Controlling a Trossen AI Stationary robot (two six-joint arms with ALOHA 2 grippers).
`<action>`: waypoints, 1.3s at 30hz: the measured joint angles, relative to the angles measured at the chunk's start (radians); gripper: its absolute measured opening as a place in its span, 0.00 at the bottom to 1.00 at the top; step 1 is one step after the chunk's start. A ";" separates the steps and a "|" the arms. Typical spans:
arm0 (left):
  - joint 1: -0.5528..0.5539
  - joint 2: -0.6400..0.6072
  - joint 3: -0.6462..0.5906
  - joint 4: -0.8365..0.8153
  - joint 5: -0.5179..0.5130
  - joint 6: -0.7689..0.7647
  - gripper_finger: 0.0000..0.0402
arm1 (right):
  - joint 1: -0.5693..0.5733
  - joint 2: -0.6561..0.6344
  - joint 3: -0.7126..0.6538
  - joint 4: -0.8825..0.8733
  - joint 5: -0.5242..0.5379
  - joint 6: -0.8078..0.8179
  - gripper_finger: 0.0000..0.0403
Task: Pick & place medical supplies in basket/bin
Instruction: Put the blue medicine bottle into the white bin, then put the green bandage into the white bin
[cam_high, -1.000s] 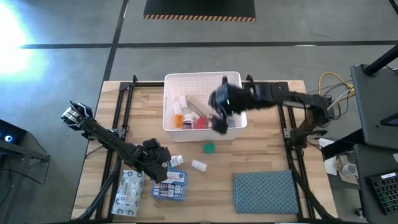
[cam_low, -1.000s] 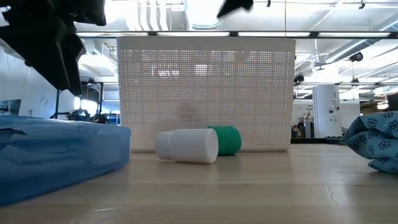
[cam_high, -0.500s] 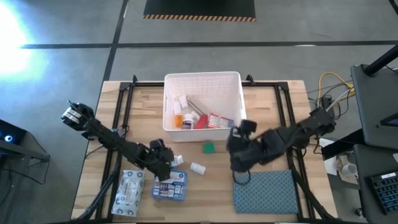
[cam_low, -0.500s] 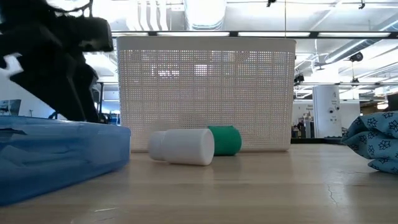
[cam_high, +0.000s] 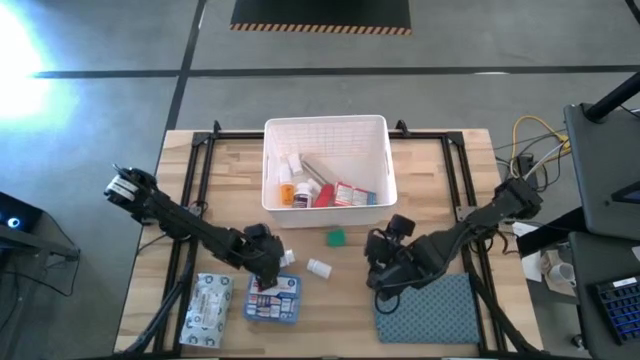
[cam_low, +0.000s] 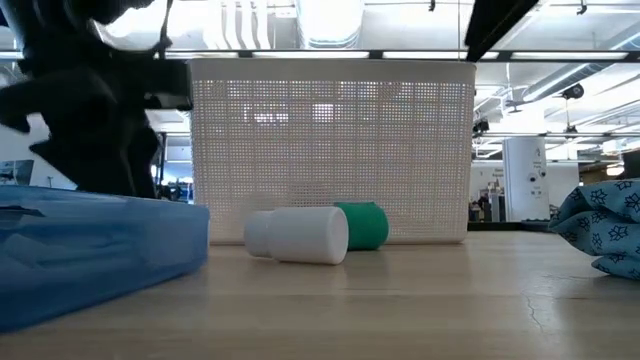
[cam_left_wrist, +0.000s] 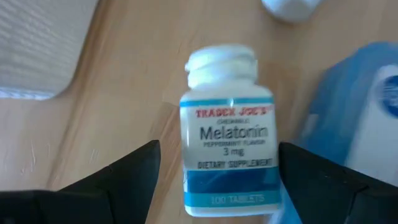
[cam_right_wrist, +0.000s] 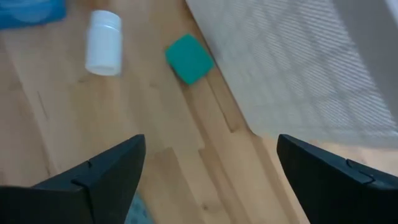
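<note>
With my left end effector spread either side of the pill bottle beside the basket, I'd centre, then squeeze; right end effector waits spread.

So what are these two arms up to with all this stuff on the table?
They are sorting medical supplies into the white basket, which already holds several. The left gripper hangs open around a melatonin bottle lying beside the blue first-aid box. The right gripper, also open and empty, hovers near the green pack and a white pill bottle.
</note>
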 joint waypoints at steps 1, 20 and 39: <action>0.000 0.015 0.000 -0.001 0.000 0.001 0.74 | -0.001 0.000 -0.016 0.036 0.000 -0.015 0.88; -0.057 -0.142 0.344 -0.427 -0.090 -0.061 0.51 | -0.020 -0.005 -0.003 0.189 0.103 -0.157 0.82; 0.602 -0.124 0.556 -0.160 -0.156 0.561 0.85 | -0.095 -0.020 -0.001 0.182 -0.029 -0.509 0.82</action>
